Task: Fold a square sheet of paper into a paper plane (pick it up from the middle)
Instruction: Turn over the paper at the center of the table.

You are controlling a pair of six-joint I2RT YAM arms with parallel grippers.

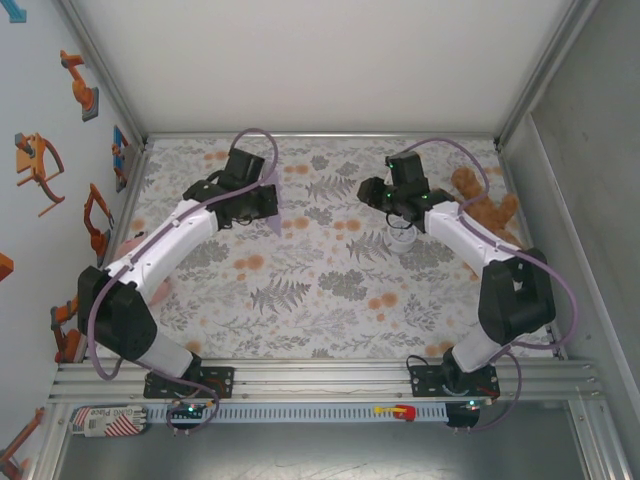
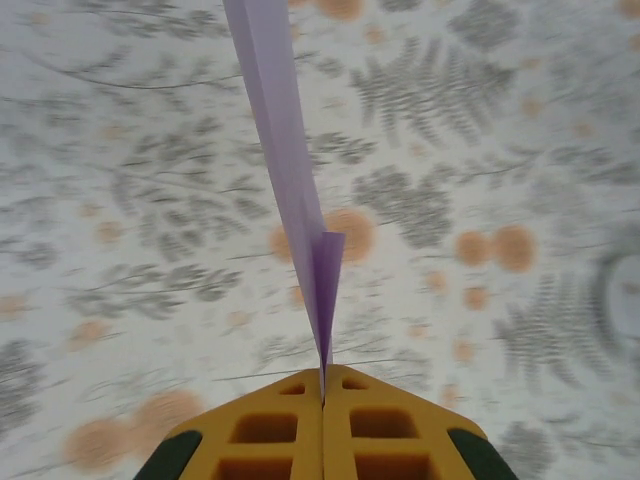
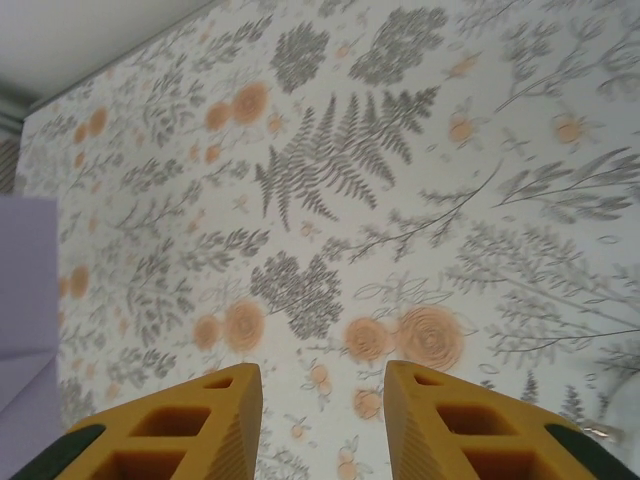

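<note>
Lavender paper, folded into a narrow pointed strip with a sharp centre crease (image 2: pixel 288 170), was held on edge left of centre over the flower-patterned tablecloth (image 1: pixel 320 290). The left gripper (image 2: pixel 322 398) was clenched on its near end, yellow fingers (image 2: pixel 212 432) pressed flush together. The right gripper (image 3: pixel 322 375) stood released and empty, apart from it just right of centre. To shape it well, the right claw should probably pinch one flap close to the crease and ease it outward without tearing.

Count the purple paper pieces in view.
1. The folded purple paper is pinched in the shut left gripper, above the tablecloth left of centre. Others may be hidden.
</note>
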